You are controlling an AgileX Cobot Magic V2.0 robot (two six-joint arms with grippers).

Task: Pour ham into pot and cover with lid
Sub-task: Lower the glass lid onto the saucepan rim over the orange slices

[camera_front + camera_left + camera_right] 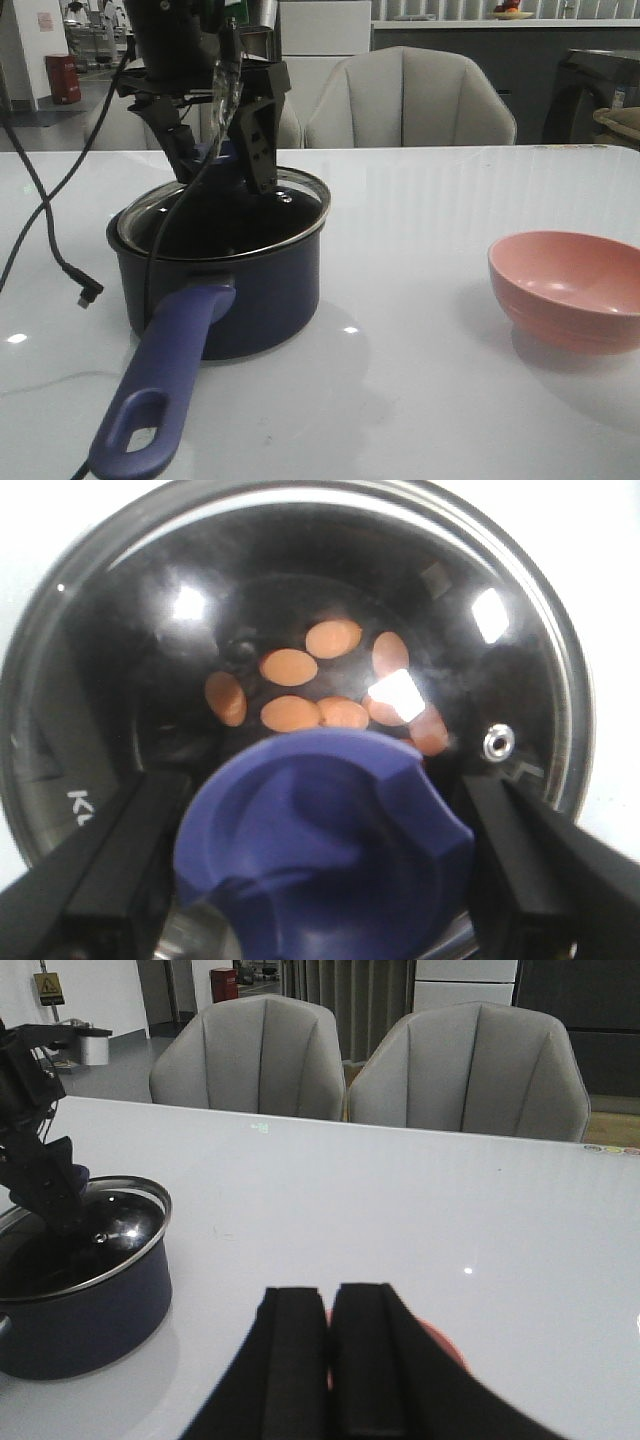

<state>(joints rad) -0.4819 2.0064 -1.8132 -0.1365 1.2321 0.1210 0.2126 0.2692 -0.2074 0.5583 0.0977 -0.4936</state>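
The dark navy pot point(260, 290) stands at the left of the table, its long blue-purple handle point(165, 370) pointing toward me. The glass lid point(290, 205) lies over the pot's mouth, slightly tilted. My left gripper point(222, 175) comes down from above, a finger on each side of the blue-purple knob point(320, 840), shut on it. Through the glass, several orange-pink ham pieces point(290, 667) lie on the black pot bottom. My right gripper point(330, 1310) is shut and empty, hovering on the near side of the pink bowl point(445, 1345) to the right of the pot point(90, 1310).
The pink bowl point(570, 290) sits at the right of the table and looks empty. A black cable point(60, 260) with a plug hangs from my left arm, left of the pot. Grey chairs point(410, 100) stand behind the far edge.
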